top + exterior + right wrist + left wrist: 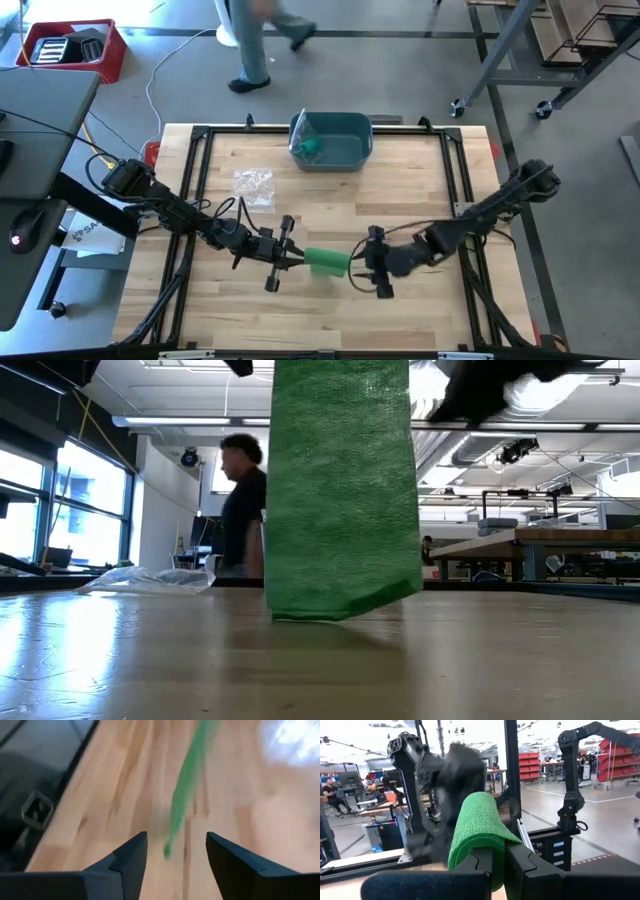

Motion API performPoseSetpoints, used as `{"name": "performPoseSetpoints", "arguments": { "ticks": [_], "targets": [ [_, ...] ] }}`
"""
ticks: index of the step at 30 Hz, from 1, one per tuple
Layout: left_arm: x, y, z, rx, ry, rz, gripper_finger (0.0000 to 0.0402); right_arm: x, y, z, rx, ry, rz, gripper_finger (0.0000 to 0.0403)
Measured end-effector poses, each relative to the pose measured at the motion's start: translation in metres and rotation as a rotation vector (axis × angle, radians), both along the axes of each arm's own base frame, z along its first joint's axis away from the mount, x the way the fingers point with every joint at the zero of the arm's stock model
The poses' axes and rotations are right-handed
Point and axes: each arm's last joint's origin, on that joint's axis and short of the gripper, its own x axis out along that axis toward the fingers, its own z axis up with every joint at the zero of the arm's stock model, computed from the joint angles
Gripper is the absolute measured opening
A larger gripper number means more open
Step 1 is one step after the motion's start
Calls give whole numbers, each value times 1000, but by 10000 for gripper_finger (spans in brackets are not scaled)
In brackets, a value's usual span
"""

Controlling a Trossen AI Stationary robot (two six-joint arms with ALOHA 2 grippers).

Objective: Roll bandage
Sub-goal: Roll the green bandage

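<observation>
Left tool (288, 256), at lower centre of the high view, is clamped on one end of the green bandage (326, 262), whose strip drapes over its closed fingers (482, 865) in the left wrist view. Right tool (366, 268), just right of the bandage, has its fingers (131, 854) spread apart, holding nothing, with the green strip showing between them above the wooden worktop (420, 200).

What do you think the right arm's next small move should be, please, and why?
Probably bring the right gripper, fingers open, back onto the hanging green bandage to take a fresh hold; the left gripper is shut on the bandage, and its tail hangs free to the table.
</observation>
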Motion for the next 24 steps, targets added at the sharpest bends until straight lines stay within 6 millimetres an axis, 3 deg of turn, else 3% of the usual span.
{"name": "performPoseSetpoints", "arguments": {
  "ticks": [5, 9, 14, 24],
  "targets": [
    [0, -1, 0, 23, -4, -1, 10, -6, 32, 49, -224, -191, -118, 176],
    [0, -1, 0, 24, -4, 0, 10, -15, 45, 72, -401, -285, -198, 160],
    [0, -1, 0, 24, -6, -6, 10, -16, 49, 78, -450, -327, -209, 139],
    [-1, -1, 1, 21, -10, -12, 10, 4, 59, 70, -509, -377, -129, 129]
  ]
}}
